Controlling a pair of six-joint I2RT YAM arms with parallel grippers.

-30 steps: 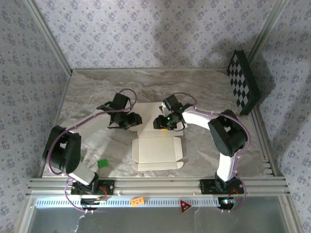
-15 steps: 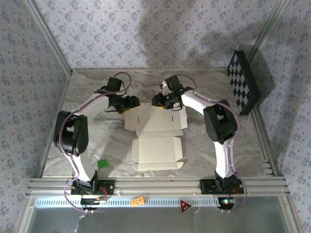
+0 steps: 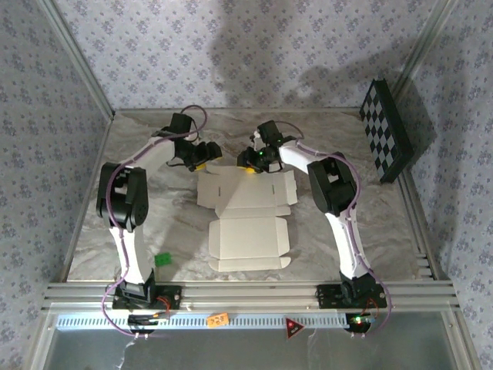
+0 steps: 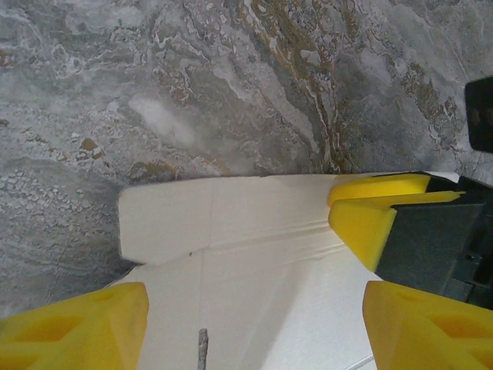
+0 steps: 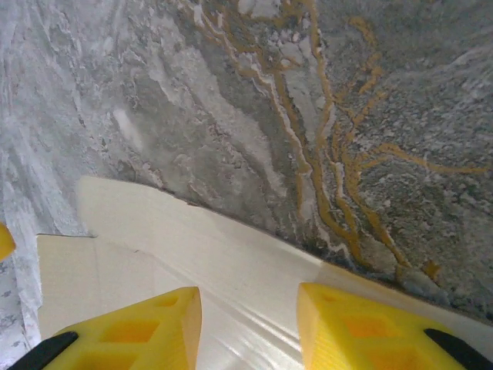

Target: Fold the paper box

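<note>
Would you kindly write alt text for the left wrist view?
A flat cream-white paper box sheet lies on a grey marbled table, between the left gripper's wide-open yellow fingers; the right gripper sits at its right edge.

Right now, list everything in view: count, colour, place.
paper box: one flat cut-out as far as I can tell, cream-white, table centre
checkerboard panel: one, black and white, leaning at the far right wall
small block: one, green, near left of the table
tag: one, orange, front rail
triangle marker: one, red, front rail
table: one, grey marble
left gripper: yellow fingers, open, at the card's far left flap
right gripper: yellow fingers, open, at the card's far edge
</note>
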